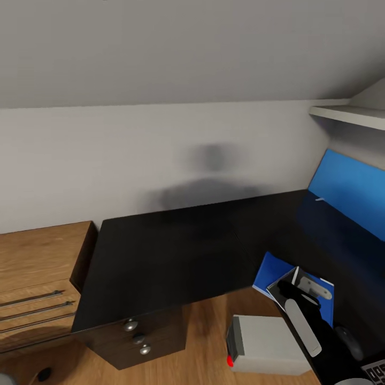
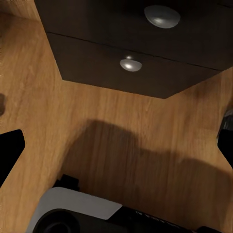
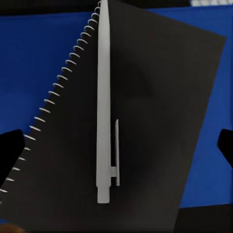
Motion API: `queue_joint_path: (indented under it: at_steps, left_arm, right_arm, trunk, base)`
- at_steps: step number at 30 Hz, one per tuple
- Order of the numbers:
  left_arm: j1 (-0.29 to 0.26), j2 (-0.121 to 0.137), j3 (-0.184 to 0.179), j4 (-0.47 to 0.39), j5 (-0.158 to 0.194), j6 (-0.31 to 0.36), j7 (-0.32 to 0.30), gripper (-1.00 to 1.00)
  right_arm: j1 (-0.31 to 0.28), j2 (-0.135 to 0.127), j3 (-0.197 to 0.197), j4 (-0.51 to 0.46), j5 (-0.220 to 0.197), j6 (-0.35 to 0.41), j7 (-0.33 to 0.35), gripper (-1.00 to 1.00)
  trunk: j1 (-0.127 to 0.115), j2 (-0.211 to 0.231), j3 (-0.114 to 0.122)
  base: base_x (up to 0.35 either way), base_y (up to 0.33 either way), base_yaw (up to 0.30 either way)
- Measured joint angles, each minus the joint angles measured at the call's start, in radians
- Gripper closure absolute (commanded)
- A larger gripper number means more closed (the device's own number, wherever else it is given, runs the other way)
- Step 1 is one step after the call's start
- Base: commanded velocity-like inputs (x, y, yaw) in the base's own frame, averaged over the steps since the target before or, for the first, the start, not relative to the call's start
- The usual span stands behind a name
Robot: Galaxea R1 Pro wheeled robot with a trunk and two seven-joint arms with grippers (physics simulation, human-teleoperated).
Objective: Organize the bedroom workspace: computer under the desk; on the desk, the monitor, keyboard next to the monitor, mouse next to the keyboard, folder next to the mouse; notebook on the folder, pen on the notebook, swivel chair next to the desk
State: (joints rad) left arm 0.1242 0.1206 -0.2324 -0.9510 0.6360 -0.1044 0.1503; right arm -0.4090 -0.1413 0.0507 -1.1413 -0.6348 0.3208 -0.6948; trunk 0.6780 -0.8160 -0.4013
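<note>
Pen (image 3: 103, 104) lying flat on the notebook (image 3: 155, 111), notebook on the blue folder (image 3: 43, 48), and that stack looks built from where my right wrist is looking straight down on it; my right claw (image 3: 116, 150) hangs open above it, both dark fingertips spread wide at the edges, gripping nothing. Over to the head view: the folder (image 1: 270, 275) sits at the near edge of the black desk (image 1: 160, 251), notebook (image 1: 283, 291) and pen (image 1: 295, 275) on top, my right arm reaching in over them. Just beside the stack there's the mouse (image 1: 348, 342), and a corner of the keyboard (image 1: 374, 370) pokes in next to it. The computer (image 1: 267, 345) rests on the floor partly under the desk edge, red light showing. Left wrist view now: wood floor, the desk's drawer unit (image 2: 145, 53) with its round knobs, and my left claw (image 2: 116, 145) open and empty too. Still to check, I'd say, are the monitor and the chair, which I can't judge from here.
</note>
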Motion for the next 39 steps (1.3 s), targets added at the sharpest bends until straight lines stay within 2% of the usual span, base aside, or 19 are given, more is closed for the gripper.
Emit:
queue_joint_path:
  at_steps: [7,12,15,18,19,21,22,23,30,31,33,35,39]
  left_arm:
    - [0.000,0.000,0.001,0.004,0.003,0.003,0.003,-1.00]
    - [0.000,0.000,0.003,0.005,0.002,0.005,0.004,-1.00]
    - [0.000,0.000,0.004,0.005,0.002,0.005,0.003,-1.00]
    - [0.000,0.000,0.004,0.005,0.002,0.005,0.002,-1.00]
    - [0.000,0.001,0.004,0.005,0.002,0.005,0.002,-1.00]
    - [0.000,0.001,0.004,0.005,0.003,0.005,0.002,-1.00]
    - [0.000,0.001,0.005,0.005,0.004,0.005,0.001,-1.00]
    - [0.000,0.001,0.005,0.005,0.004,0.005,0.002,-1.00]
    - [0.000,0.001,0.005,0.005,0.004,0.005,0.002,-1.00]
    - [0.000,0.002,0.005,0.005,0.005,0.010,0.003,-1.00]
    - [0.000,0.003,0.005,0.010,0.007,0.025,0.005,-1.00]
    - [0.000,0.005,0.006,0.021,0.007,0.044,0.006,-1.00]
    - [-0.009,0.009,0.007,0.076,0.011,0.138,0.005,-1.00]
  right_arm:
    - [0.000,0.000,0.001,-0.009,0.000,-0.001,-0.001,-1.00]
    - [0.001,0.003,0.010,-0.070,0.000,-0.001,-0.004,-1.00]
    - [0.002,0.008,0.037,-0.093,0.003,0.003,-0.005,-1.00]
    - [0.003,0.010,0.124,-0.105,0.010,0.006,-0.007,-1.00]
    - [0.003,0.012,0.214,-0.106,0.013,0.006,-0.008,-1.00]
    - [0.003,0.013,0.285,-0.107,0.017,0.006,-0.010,-1.00]
    - [0.004,0.014,0.342,-0.107,0.017,0.006,-0.012,-1.00]
    - [0.004,0.014,0.367,-0.108,0.019,0.006,-0.013,-1.00]
    - [0.004,0.014,0.368,-0.108,0.020,0.006,-0.013,-1.00]
    - [0.004,0.049,0.431,-0.123,0.020,0.006,-0.035,-1.00]
    - [0.004,0.088,0.481,-0.131,0.032,0.007,-0.056,-1.00]
    - [0.004,0.101,0.513,-0.135,0.043,0.006,-0.065,-1.00]
    - [0.004,0.120,0.602,-0.131,0.073,0.001,-0.076,-1.00]
  trunk:
    - [-0.027,0.049,0.022]
    - [-0.046,0.084,0.038]
    - [-0.057,0.105,0.047]
    - [-0.069,0.126,0.057]
    - [-0.072,0.133,0.060]
    - [-0.080,0.147,0.066]
    - [-0.084,0.154,0.069]
    - [-0.088,0.161,0.072]
    - [-0.115,0.210,0.094]
    - [-0.118,0.217,0.097]
    - [-0.126,0.232,0.104]
    - [-0.134,0.246,0.110]
    - [-0.149,0.274,0.123]
  base:
    - [0.000,0.000,0.000]
    - [-0.040,0.000,0.000]
    - [-0.217,0.000,0.000]
    - [-0.291,0.000,0.000]
    - [-0.318,0.000,0.000]
    - [-0.326,0.000,0.000]
    - [-0.331,0.000,0.000]
    - [-0.331,0.000,0.000]
    - [-0.332,0.000,0.000]
    - [-0.338,0.000,0.000]
    - [-0.339,0.000,0.000]
    - [-0.340,0.000,0.000]
    - [-0.341,0.000,0.000]
